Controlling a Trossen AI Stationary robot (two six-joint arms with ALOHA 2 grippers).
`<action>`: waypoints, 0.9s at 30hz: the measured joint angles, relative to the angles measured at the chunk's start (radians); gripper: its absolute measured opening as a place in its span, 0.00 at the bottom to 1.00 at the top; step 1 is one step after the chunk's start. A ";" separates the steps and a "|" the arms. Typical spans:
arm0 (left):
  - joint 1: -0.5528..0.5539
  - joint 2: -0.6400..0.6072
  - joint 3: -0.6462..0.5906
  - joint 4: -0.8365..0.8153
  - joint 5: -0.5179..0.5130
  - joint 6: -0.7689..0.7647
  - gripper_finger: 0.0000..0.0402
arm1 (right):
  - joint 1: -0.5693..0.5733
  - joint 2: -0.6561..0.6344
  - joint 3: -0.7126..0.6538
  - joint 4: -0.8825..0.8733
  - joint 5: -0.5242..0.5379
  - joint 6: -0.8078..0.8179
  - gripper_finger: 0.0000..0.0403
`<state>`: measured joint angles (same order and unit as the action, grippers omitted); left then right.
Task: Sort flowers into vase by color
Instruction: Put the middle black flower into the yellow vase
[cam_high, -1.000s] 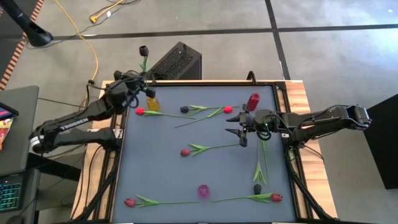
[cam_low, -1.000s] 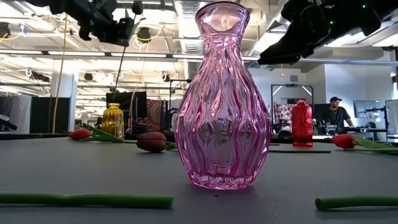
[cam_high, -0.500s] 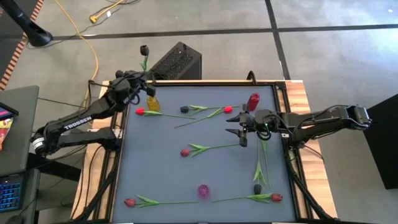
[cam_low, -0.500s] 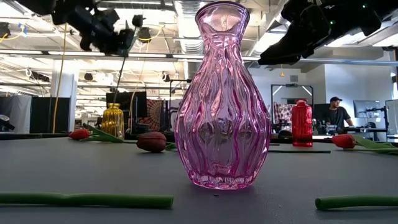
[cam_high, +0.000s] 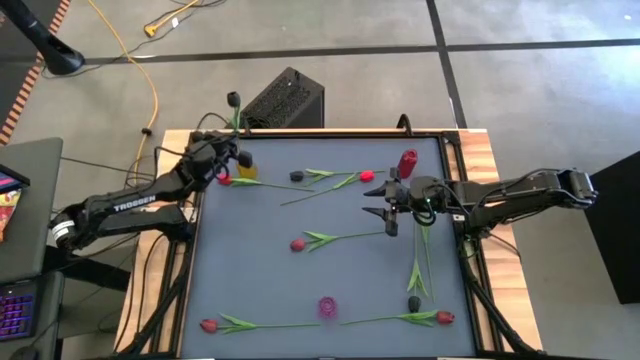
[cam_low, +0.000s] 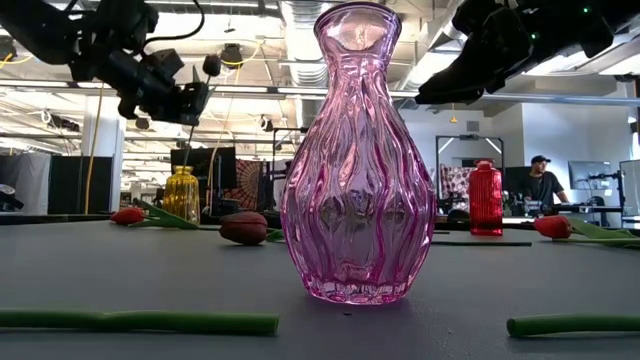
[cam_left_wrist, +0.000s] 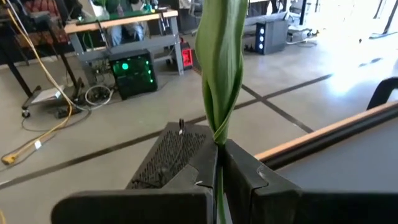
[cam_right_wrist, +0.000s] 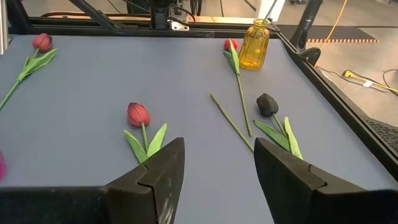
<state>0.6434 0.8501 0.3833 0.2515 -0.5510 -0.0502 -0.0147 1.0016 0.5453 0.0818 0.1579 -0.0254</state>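
High view: three vases on the desk (cam_high: 260, 280): yellow vase (cam_high: 245, 167) at the far left corner, red vase (cam_high: 407, 162) far right, pink vase (cam_high: 327, 306) near the front edge. Tulips lying flat, eight counted: red tulip (cam_high: 224, 179) just beside the yellow vase, black tulip (cam_high: 297, 176) and another red one (cam_high: 366, 175) mid-far, a crimson one (cam_high: 298, 244) at centre, a red one (cam_high: 208, 325) front left, a red one (cam_high: 444, 317) front right, a black one (cam_high: 414, 303) next to it, plus one bare green stem (cam_high: 310, 196) whose head I can't make out. Ninth is the held tulip (cam_high: 233, 99), near-black head, raised over the far left corner. Left gripper (cam_high: 226, 158) is above the yellow vase; right gripper (cam_high: 388, 207) hangs over the desk, near the red vase.

Low view: held tulip's dark head and thin stem run down toward the yellow vase; stem tip not readable.

Left wrist view: jaws clenched on the green stem, leaf wrapped upright above them.

Right wrist view: jaws released, nothing between them; four tulips and the yellow vase ahead.
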 joint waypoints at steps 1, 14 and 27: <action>0.000 0.000 -0.005 0.000 0.000 -0.002 0.00 | 0.000 0.000 0.000 0.000 0.000 0.000 0.55; -0.004 0.000 -0.009 -0.042 0.040 -0.015 0.00 | 0.000 0.000 0.000 0.000 0.000 0.000 0.55; -0.038 0.000 0.082 -0.248 0.094 -0.021 0.19 | 0.000 0.000 0.000 0.000 0.000 0.000 0.55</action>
<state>0.6056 0.8497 0.4655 0.0033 -0.4572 -0.0715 -0.0147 1.0016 0.5453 0.0822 0.1577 -0.0254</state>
